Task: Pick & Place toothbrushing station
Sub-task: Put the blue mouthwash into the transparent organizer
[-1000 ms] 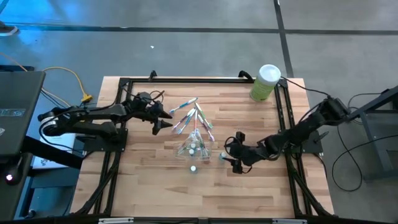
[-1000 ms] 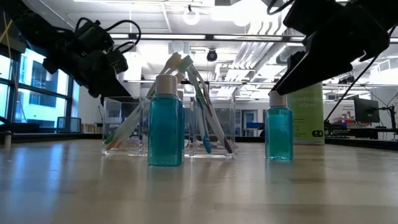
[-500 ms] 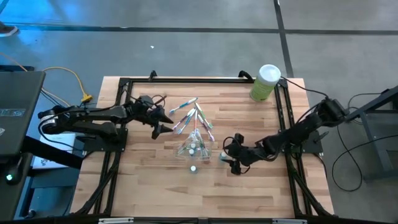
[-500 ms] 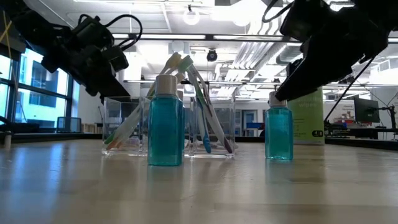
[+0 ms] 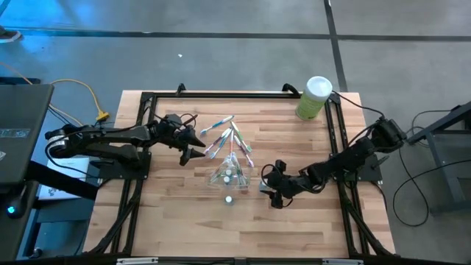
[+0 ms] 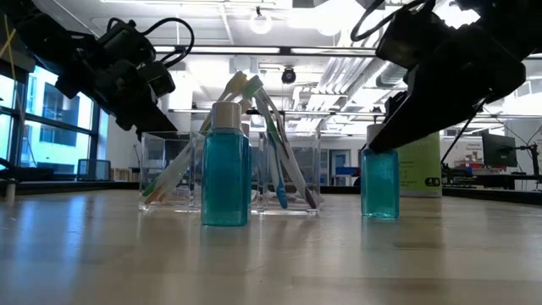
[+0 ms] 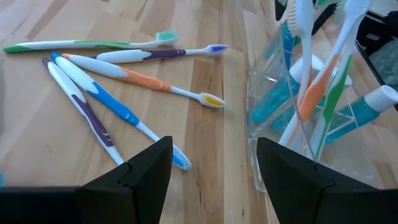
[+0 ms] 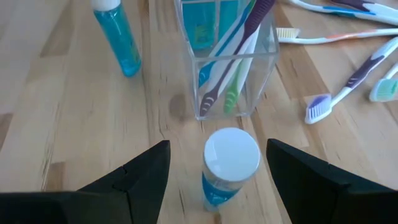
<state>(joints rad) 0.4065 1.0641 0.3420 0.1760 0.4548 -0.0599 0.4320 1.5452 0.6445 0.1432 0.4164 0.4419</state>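
Since the earlier frame the right tool (image 5: pixel 271 189) has descended over a white-capped blue bottle (image 8: pixel 229 165) standing just beside the clear holder (image 5: pixel 229 175); its jaws stand open either side of the cap, not touching. The left tool (image 5: pixel 196 143), open, hovers near the holder above loose toothbrushes (image 7: pixel 118 81) on the tabletop (image 5: pixel 176 213). The holder contains upright toothbrushes and small tubes; a second bottle (image 6: pixel 225 165) stands beside it.

Right gripper (image 5: pixel 273 188) has shifted slightly toward the blue bottle (image 8: pixel 229 167) standing just beside the clear holder (image 8: pixel 227 81), and sits lower over the bottle's white cap in the low view; left gripper (image 5: pixel 193 144) has edged marginally nearer the loose toothbrushes (image 7: pixel 118 93).
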